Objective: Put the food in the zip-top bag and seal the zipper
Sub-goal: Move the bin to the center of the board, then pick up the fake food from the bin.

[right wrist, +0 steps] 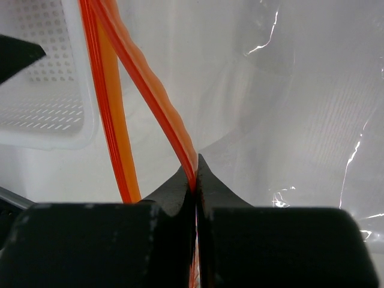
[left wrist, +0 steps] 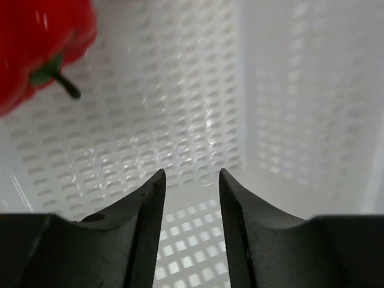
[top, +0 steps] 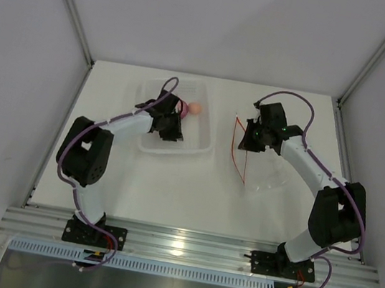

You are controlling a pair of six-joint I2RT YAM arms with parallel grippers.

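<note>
— Where's the bag (top: 274,178)?
— Right of the tray (top: 208,128), mouth facing it; zipper (right wrist: 162,102) runs far-to-near, right gripper (right wrist: 195,168) clenched on one strip.
— Left gripper (left wrist: 191,177)?
— Released, inside the tray, by the pepper (left wrist: 36,42).

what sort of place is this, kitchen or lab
Probably a robot lab cell: white table walled by plain panels, two arms bolted to an aluminium rail, a toy red pepper in a tray.
</note>
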